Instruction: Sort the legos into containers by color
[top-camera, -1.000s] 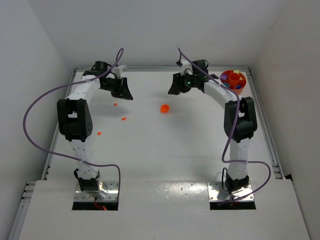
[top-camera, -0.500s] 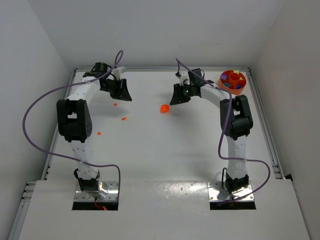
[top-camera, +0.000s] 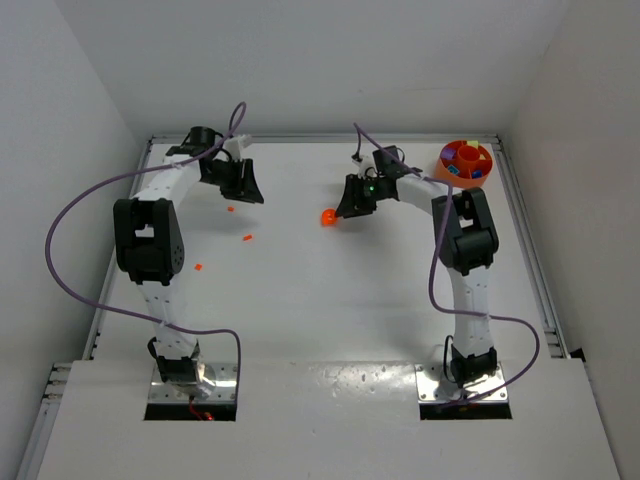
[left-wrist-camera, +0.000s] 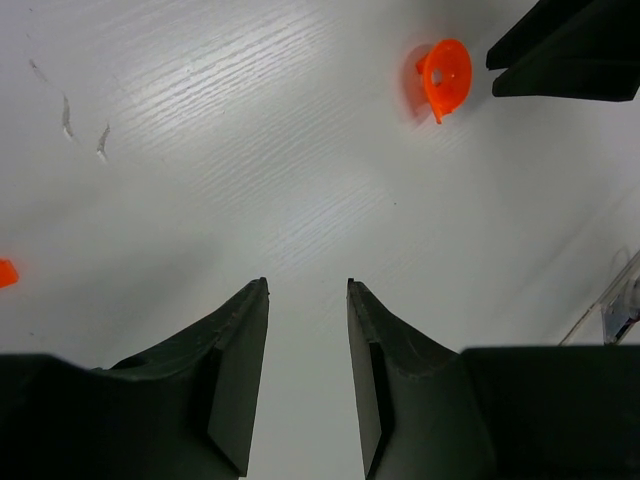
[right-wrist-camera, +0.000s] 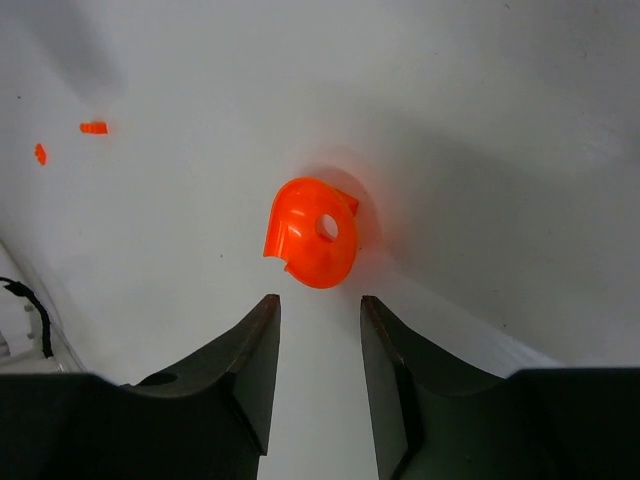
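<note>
CHANGE: right hand (right-wrist-camera: 320, 300) has swung down-left since a second ago, fingers apart and empty, just short of the small orange round plastic cup (right-wrist-camera: 312, 232) tipped over mid-bench; left hand (left-wrist-camera: 307, 287) unmoved, released | BENCH: white bench (top-camera: 330, 300), three tiny orange-red plastic bricks (top-camera: 247, 238) scattered left, bright orange round plastic bowl (top-camera: 466, 162) in far-right corner | ROOM: white walls (top-camera: 330, 60)

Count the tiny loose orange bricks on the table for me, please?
3 bricks, all left of centre: one just below the left gripper, one nearer the middle, one beside the left arm. The bigger round orange piece isn't counted; arms may hide others.
</note>
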